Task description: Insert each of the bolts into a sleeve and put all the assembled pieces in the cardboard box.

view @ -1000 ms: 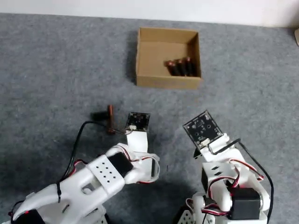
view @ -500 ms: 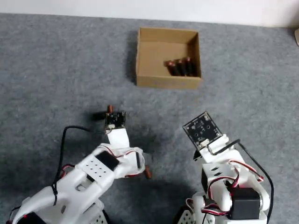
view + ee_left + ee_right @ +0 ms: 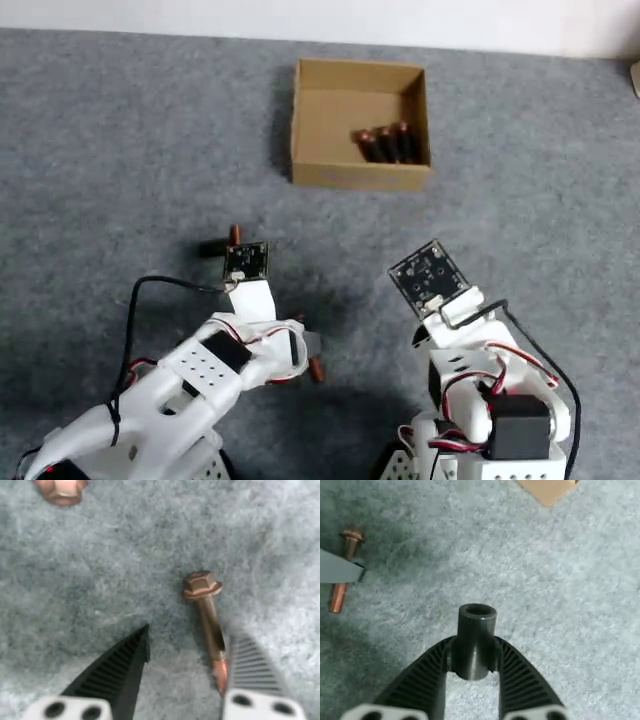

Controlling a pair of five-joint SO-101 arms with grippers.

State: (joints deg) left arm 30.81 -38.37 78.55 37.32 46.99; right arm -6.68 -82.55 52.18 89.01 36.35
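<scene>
A copper bolt [image 3: 207, 617] lies flat on grey carpet [image 3: 100, 580] between the wide-spread fingers of the left gripper [image 3: 192, 642], just beside the pale one. Stiff, light and probably slick, it looks best pinched mid-shank. The right gripper [image 3: 475, 650] clamps a black sleeve [image 3: 476, 635], bolt off to one side.

left hand [image 3: 192, 637] spread, right hand [image 3: 475, 647] clenched
</scene>
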